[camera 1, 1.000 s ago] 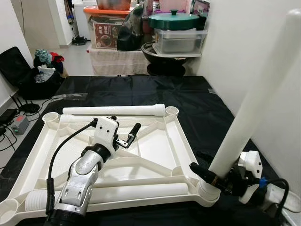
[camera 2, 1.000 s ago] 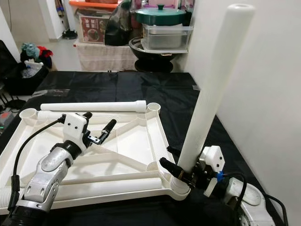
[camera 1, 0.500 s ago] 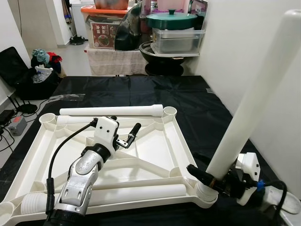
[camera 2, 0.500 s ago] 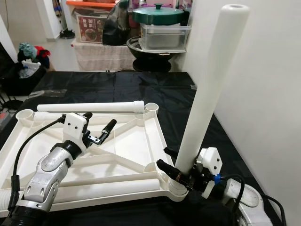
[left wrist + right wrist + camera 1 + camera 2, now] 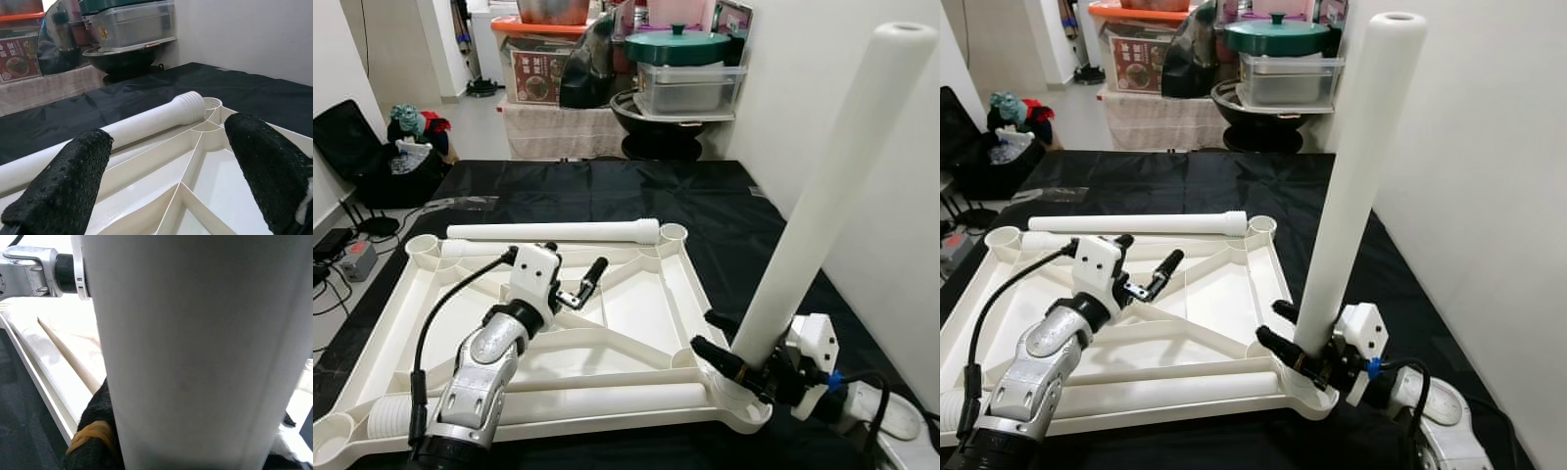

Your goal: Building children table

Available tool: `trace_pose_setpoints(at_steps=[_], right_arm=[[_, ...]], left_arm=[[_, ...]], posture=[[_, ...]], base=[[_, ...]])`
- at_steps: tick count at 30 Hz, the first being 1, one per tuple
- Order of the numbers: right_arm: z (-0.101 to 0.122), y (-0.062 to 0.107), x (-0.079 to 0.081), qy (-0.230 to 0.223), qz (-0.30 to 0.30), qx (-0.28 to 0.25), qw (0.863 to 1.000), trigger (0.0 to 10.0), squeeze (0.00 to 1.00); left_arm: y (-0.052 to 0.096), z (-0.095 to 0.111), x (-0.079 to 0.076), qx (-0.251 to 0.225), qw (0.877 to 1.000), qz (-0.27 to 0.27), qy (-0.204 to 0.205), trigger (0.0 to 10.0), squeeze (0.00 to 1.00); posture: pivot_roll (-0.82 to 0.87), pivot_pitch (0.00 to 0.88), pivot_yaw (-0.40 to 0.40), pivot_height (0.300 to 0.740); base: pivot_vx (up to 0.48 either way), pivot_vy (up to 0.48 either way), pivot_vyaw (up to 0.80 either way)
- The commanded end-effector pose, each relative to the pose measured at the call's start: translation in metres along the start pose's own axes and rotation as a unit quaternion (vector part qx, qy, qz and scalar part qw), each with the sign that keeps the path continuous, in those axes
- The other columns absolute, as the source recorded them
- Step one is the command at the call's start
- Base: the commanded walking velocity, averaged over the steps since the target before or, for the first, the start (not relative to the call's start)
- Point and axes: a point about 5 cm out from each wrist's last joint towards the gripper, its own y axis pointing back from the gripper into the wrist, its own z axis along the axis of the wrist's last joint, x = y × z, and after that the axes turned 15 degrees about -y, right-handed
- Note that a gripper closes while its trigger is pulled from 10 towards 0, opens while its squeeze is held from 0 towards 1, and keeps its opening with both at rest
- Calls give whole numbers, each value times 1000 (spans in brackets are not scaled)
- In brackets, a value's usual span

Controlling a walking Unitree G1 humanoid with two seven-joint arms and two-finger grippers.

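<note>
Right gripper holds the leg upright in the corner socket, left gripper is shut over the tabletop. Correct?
Not quite. The left gripper is open; the left wrist view shows its fingers spread wide over the tabletop. The rest holds: the right gripper holds the leg upright in the corner socket.

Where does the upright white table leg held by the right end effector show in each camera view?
Left eye view: upright leg at right, foot in the tabletop's near right corner socket.
Right eye view: right of centre, slightly tilted.
Left wrist view: not in it.
Right wrist view: very close, across the picture.
Shared landmark: white tabletop frame.
</note>
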Motion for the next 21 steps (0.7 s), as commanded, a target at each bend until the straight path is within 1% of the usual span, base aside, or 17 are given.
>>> trace_pose_setpoints(at_steps=[1,4,6,7,9,17,21], right_arm=[[-37,9,2,-54,-14,86,995,10000,0],[-35,15,-2,-49,-25,89,995,10000,0],[-32,26,-8,-45,-42,96,994,10000,0],[-32,26,-8,-45,-42,96,994,10000,0],[-32,34,-10,-46,-51,104,992,10000,0],[-33,40,-10,-51,-57,107,991,10000,0],[-33,38,-5,-56,-53,104,992,10000,0]], left_arm=[[0,-3,1,4,1000,-5,-4,10000,0],[-1,-2,2,4,1000,-6,-4,10000,0],[-2,-3,-1,4,1000,-9,-2,10000,0],[-2,-3,-1,4,1000,-9,-2,10000,0],[-3,-3,-3,3,1000,-12,0,10000,0],[-3,-4,-2,4,1000,-13,-1,10000,0],[-6,-3,-3,2,1000,-16,-1,10000,0]], posture=[[22,0,-13,740],[17,0,-12,740],[6,0,-8,740],[6,0,-8,740],[3,0,-4,740],[-8,0,2,740],[-20,0,3,740]], base=[[0,0,0],[0,0,0],[0,0,0],[0,0,0],[0,0,0],[0,0,0],[0,0,0]])
